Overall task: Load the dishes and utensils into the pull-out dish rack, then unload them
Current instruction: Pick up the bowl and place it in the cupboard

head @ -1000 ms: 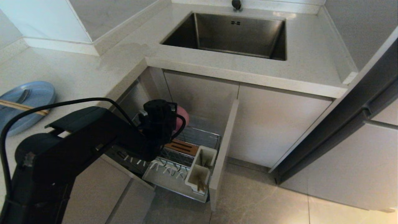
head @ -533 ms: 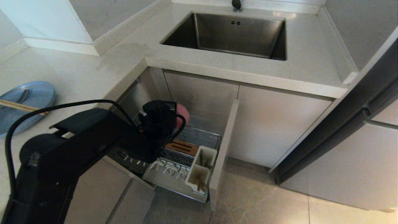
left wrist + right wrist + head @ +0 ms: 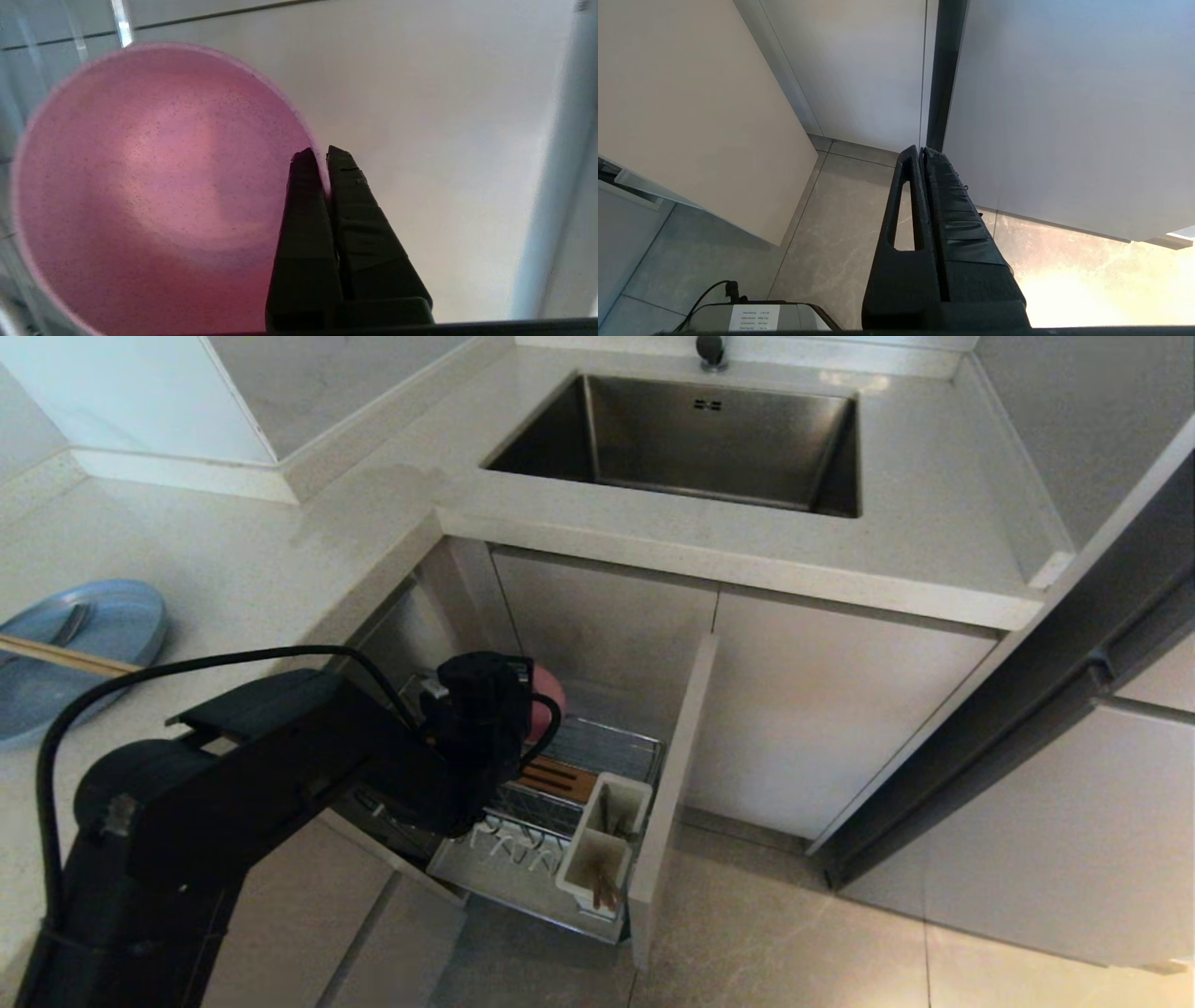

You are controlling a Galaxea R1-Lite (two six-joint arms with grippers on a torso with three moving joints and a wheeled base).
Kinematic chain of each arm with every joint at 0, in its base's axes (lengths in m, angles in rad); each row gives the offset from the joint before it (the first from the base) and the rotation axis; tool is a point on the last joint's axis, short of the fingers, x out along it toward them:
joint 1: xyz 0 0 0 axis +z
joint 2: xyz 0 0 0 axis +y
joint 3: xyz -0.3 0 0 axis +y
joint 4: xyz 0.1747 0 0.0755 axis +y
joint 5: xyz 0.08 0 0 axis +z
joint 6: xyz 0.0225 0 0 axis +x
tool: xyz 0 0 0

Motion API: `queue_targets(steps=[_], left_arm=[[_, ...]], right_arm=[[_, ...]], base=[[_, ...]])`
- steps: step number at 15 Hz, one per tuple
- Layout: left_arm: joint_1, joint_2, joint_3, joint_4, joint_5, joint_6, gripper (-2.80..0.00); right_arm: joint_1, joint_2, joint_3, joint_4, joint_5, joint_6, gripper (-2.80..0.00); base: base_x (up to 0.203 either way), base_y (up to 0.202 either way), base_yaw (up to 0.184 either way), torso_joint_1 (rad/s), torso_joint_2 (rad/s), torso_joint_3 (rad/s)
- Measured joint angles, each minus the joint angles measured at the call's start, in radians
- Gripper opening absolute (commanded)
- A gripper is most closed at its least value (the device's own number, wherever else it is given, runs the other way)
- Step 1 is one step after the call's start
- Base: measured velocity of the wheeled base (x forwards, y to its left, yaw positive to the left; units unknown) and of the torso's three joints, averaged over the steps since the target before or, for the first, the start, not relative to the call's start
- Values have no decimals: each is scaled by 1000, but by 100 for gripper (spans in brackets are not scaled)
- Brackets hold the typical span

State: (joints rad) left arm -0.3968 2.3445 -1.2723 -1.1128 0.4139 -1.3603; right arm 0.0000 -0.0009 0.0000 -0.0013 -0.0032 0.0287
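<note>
Head view, left arm: reached over the pull-out dish rack (image 3: 560, 821), carrying the pink bowl (image 3: 546, 695) above its rear wires.
Head view, counter: blue plate (image 3: 89, 649) lay at far left, chopsticks (image 3: 65, 658) across it.
Left wrist view: left gripper (image 3: 322, 156) was pinching the pink bowl's rim.
Right wrist view: right gripper (image 3: 920, 151) was pressed together, empty, over the floor tiles (image 3: 840, 238).

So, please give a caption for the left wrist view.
Left gripper shut on the rim of the pink bowl, held before a pale cabinet panel.
</note>
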Motion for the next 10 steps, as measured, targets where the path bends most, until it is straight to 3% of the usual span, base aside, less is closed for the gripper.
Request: queue_targets(steps=[10], left_arm=[[-8, 28, -7, -4, -1, -28, -280]], right_arm=[[0, 0, 0, 0, 0, 0, -280]], base=[[0, 0, 0, 0, 0, 0]])
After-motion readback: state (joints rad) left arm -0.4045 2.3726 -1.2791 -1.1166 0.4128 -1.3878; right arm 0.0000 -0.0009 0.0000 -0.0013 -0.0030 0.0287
